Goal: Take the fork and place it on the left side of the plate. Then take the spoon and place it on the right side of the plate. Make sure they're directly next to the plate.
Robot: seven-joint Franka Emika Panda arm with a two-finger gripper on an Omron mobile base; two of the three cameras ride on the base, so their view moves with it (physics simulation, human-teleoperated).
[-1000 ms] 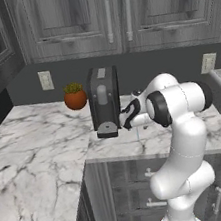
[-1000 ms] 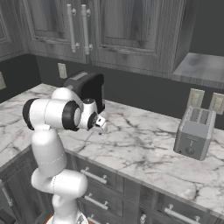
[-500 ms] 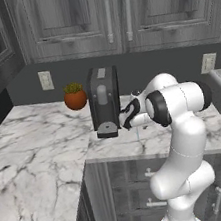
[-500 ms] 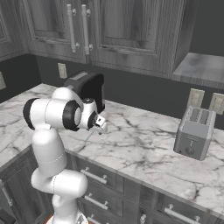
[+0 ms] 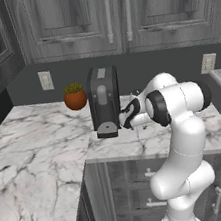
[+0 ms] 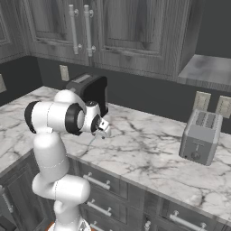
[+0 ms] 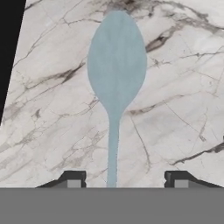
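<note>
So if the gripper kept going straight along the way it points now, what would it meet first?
The spoon, most likely: in the hand view its handle runs between the fingertips of the gripper, with the marble counter right under it. How near is unclear.

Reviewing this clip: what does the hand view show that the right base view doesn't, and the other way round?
Hand view: the spoon close up, its rounded bowl ahead and its handle running back midway between the two open jaws.

Right base view: the white arm bent low at the counter edge, the gripper just above the marble, the dark coffee machine behind it, and the toaster far to the side.

Both: the veined marble counter.
</note>
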